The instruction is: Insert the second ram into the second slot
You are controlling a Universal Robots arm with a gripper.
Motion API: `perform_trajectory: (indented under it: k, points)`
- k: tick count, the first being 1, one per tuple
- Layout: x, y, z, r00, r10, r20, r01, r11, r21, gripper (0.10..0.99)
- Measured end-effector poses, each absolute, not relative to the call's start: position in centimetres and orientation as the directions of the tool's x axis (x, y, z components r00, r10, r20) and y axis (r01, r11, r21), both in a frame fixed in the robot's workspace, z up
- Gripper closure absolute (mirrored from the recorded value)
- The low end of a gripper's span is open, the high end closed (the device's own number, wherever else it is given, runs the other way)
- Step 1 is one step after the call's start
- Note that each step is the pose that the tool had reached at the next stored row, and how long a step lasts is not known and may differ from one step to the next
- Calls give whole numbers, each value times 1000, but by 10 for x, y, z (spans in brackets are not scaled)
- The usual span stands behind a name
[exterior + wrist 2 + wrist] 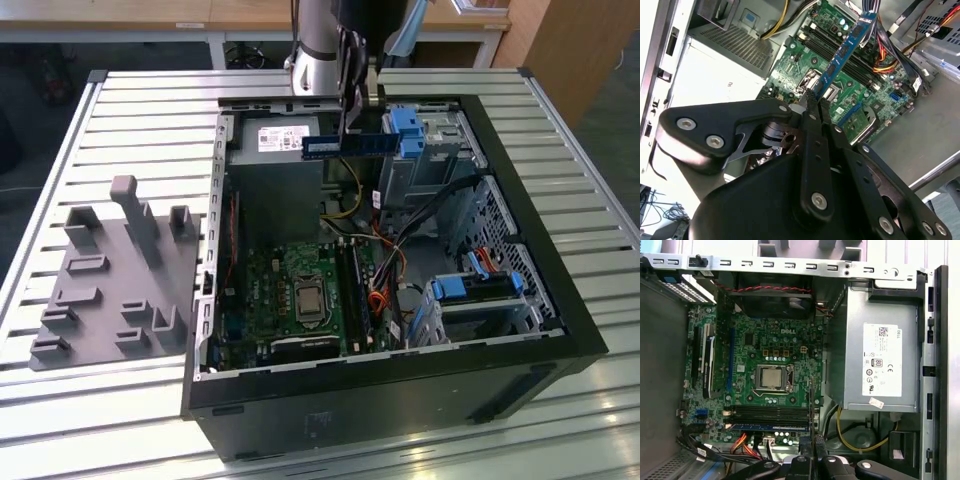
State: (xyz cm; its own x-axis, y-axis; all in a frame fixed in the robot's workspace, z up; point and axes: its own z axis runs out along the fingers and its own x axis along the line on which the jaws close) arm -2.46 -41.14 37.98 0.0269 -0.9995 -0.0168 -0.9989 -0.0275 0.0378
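My gripper (348, 122) hangs over the far end of the open computer case (560, 300), shut on the second ram (347, 145). The stick is dark blue and held level in the air, well above the board. In the second wrist view the closed fingers (812, 107) pinch the middle of the ram (842, 55), which reaches out over the motherboard (805, 60). In the first wrist view the ram (812, 407) shows edge-on above my gripper (812, 455). The memory slots (767, 415) (352, 285) lie beside the processor socket (772, 377); a blue strip (765, 426) runs along one of them.
The silver power supply (275, 140) (880, 360) sits just beside the ram. Drive cages with bright blue latches (410, 130) (480, 285) and loose cables (385, 250) crowd the exterior view's right. A grey holder plate (110, 280) lies on the slatted table (150, 110).
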Motion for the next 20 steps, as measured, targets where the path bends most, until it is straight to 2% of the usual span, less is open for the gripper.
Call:
perform_trajectory:
  k: [20]
  points:
    - [-25,-418,380,27,-999,-17,-999,-27,38,949]
